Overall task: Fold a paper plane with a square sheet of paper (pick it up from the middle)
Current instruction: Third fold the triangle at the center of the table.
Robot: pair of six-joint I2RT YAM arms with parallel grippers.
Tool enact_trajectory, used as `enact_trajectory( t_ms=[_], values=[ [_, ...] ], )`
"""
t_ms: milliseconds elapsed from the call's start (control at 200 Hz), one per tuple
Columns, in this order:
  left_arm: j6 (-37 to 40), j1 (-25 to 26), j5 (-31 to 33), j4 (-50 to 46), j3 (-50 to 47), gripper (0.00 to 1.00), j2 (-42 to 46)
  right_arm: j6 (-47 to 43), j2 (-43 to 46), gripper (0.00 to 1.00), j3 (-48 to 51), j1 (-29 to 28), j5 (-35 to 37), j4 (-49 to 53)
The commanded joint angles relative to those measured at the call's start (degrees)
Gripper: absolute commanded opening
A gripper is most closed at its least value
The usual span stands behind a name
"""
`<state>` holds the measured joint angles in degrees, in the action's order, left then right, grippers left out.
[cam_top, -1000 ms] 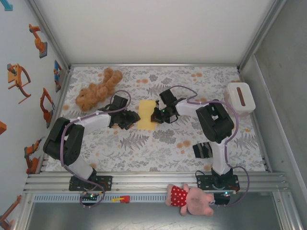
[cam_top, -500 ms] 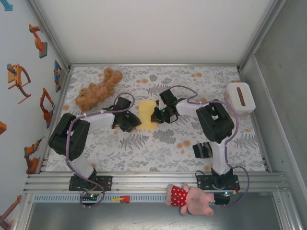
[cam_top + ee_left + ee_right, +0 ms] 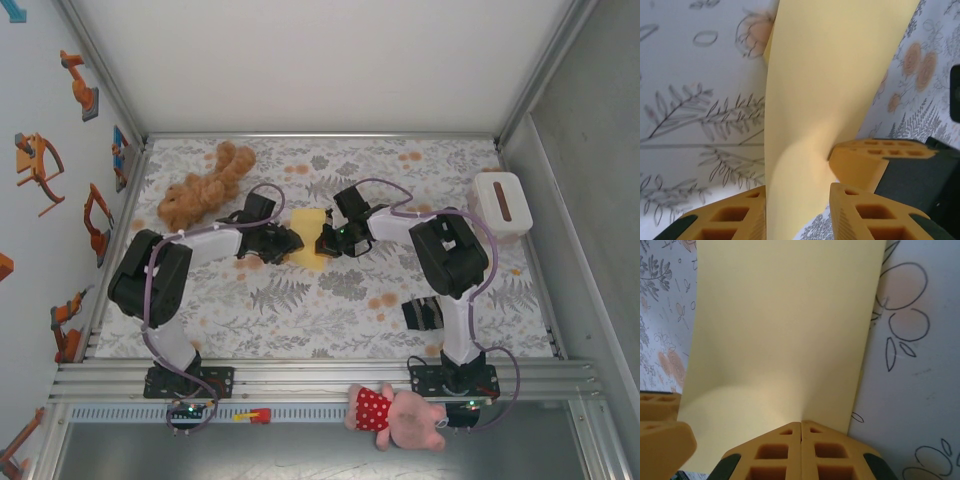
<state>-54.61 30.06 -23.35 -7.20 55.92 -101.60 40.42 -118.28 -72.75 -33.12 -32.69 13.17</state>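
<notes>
The square sheet of paper (image 3: pixel 311 222), pale yellow and folded to a narrow rectangle, lies mid-table on the floral cloth. My right gripper (image 3: pixel 322 243) is shut on its right edge; in the right wrist view the fingertips (image 3: pixel 801 423) meet at the paper (image 3: pixel 780 330), which bulges up there. My left gripper (image 3: pixel 290 243) is at the paper's left edge. In the left wrist view its jaws (image 3: pixel 799 192) stand apart, with a raised, curved part of the paper (image 3: pixel 830 75) running between them. The right gripper's finger (image 3: pixel 860 162) shows just beyond.
A brown teddy (image 3: pixel 200 192) lies at the back left. A white box with a brown slot (image 3: pixel 502 203) stands at the back right. A pink plush toy in a red dress (image 3: pixel 395 415) lies on the near rail. Walls close in on the left, back and right.
My left gripper has moved right, from beside the paper onto its left edge, and its jaws have narrowed a little. The right gripper has stayed in place, shut on the paper.
</notes>
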Motion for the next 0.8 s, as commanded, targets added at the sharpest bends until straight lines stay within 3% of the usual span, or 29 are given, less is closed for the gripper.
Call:
enact_trajectory(
  t_ms=[0, 546, 796],
  values=[
    [2.40, -0.89, -1.97, 0.39, 2.44, 0.35, -2.42, -0.43, -2.09, 0.00, 1.83, 0.91, 3.25, 2.74],
    [4.05, -2.73, -3.38, 1.18, 5.75, 0.22, -7.58, -0.74, -1.12, 0.00, 3.03, 1.40, 2.82, 1.55],
    [4.17, -2.77, -3.70, 0.92, 6.62, 0.06, -8.13, -2.90, 2.09, 0.03, 3.18, 1.48, 3.53, 1.13]
  ],
)
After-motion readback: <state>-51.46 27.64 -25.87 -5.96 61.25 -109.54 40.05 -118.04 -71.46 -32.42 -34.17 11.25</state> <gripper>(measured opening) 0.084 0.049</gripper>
